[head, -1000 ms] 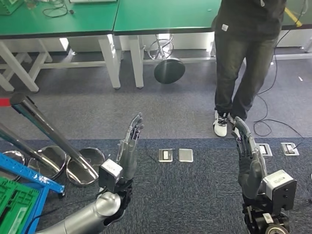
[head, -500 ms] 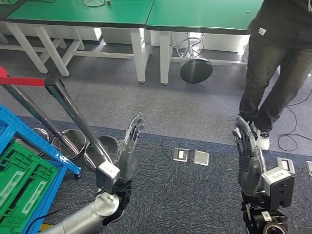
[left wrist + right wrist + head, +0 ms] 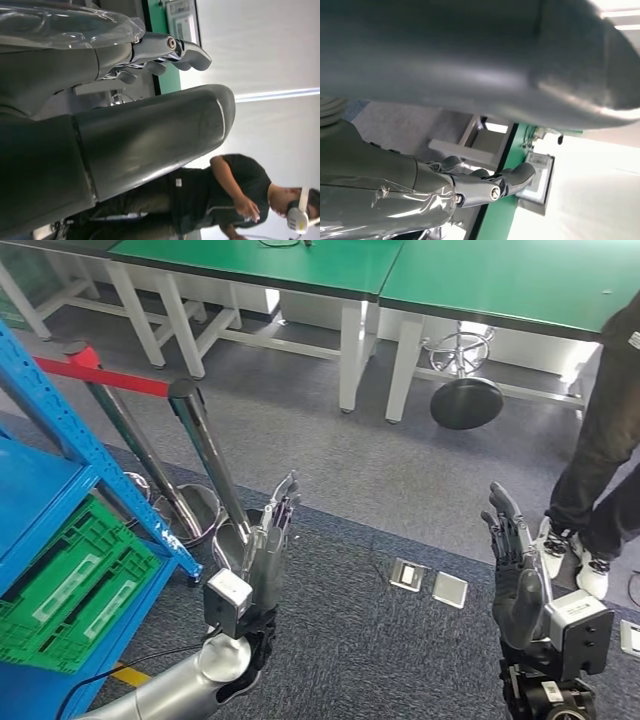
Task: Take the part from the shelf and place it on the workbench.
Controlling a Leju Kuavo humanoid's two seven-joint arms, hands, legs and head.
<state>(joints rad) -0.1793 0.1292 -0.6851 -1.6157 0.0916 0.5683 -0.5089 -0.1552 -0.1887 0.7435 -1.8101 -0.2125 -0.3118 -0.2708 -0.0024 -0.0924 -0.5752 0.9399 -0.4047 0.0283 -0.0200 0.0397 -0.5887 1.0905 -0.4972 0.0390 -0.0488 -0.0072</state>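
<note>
- Hands first: my left hand (image 3: 266,552) and right hand (image 3: 515,568) are both raised in front of me, fingers apart, holding nothing.
- Shelf (image 3: 72,445) is the blue rack at my left edge, with a green crate (image 3: 72,585) on its lower level. The part itself I can't make out; my guess is it's in or near that crate, but nothing confirms it.
- Workbench (image 3: 423,270) is the green-topped table across the carpet, well apart from the shelf.
- Step in hand, as I read it: getting squared up to the shelf, so the task has barely begun.
- Doing it well: get the shelf centred in front of me before reaching, so I can actually spot the part. Keep the left arm away from the barrier post (image 3: 211,455) with the red bar (image 3: 102,375), which stands just beside the shelf's corner.
- Mind the person (image 3: 607,455) standing at my right, near the right hand. Their legs are all I get from the head view.
- Left wrist view adds what the head view lacks: the person's (image 3: 226,200) upper body, wearing a headset, arm bent, past my thumb (image 3: 151,140).
- Right wrist view looks past my fingers (image 3: 486,187) to a green bench edge with a pale box (image 3: 537,182) on it, which the head view doesn't clearly give me.
</note>
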